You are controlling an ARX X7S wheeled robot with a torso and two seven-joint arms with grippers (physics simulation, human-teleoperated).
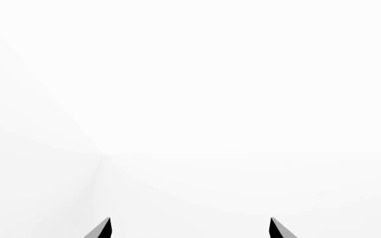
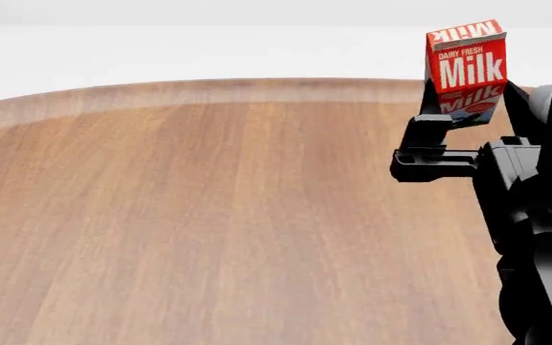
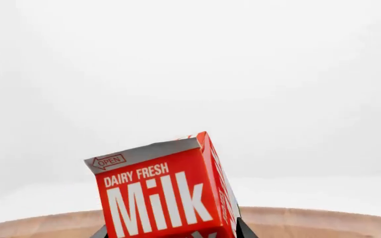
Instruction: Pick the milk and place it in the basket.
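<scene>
The milk (image 2: pixel 466 68) is a red carton with white "Milk" lettering. My right gripper (image 2: pixel 468 108) is shut on its lower part and holds it upright, high above the wooden table (image 2: pixel 209 215) at the right of the head view. In the right wrist view the milk (image 3: pixel 160 198) fills the lower middle between the two dark fingertips (image 3: pixel 243 230). My left gripper (image 1: pixel 190 228) is open and empty, its two fingertips far apart, facing only plain white. The left arm does not show in the head view. The basket is out of view.
The round wooden table's far edge (image 2: pixel 218 90) curves across the head view, with a white floor and wall behind it. My right arm's black links (image 2: pixel 535 215) fill the right edge of the head view.
</scene>
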